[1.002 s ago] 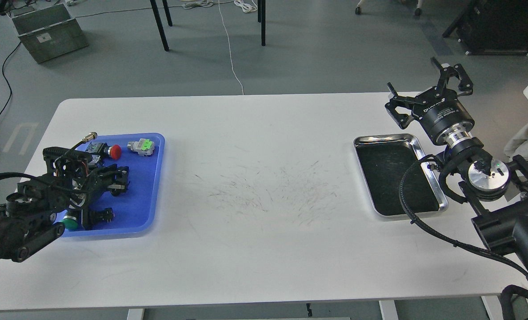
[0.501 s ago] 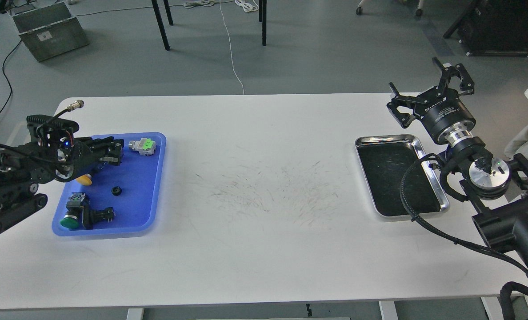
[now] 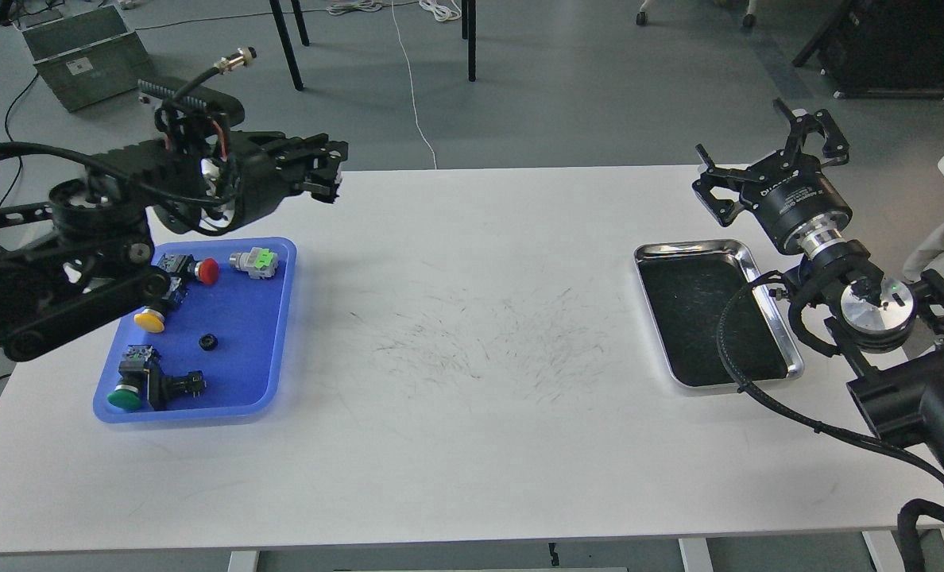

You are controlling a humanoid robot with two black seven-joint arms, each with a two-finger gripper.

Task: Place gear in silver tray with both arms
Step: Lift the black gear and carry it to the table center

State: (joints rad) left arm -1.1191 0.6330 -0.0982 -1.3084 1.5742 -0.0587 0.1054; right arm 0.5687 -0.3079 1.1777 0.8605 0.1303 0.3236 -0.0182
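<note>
The gear (image 3: 208,342), a tiny black toothed wheel, lies in the blue tray (image 3: 243,314) at the table's left. My left gripper (image 3: 327,173) is raised well above and behind that tray, pointing right over the table's back left. Its fingers look closed together, with nothing visible between them. The silver tray (image 3: 690,248) sits at the table's right and has nothing in it. My right gripper (image 3: 758,151) hovers just behind the silver tray's far right corner, with its fingers spread wide and nothing in them.
The blue tray also holds push-button switches: red cap (image 3: 206,271), green-grey (image 3: 253,261), yellow cap (image 3: 149,320), green cap (image 3: 125,397). The middle of the white table (image 3: 472,445) has only scuff marks. A grey crate (image 3: 87,52) and chair legs stand on the floor behind.
My left arm has lifted out of the blue tray and swung up and right, uncovering the switches and the gear. The gear stays in the blue tray. The right arm has hardly moved.
</note>
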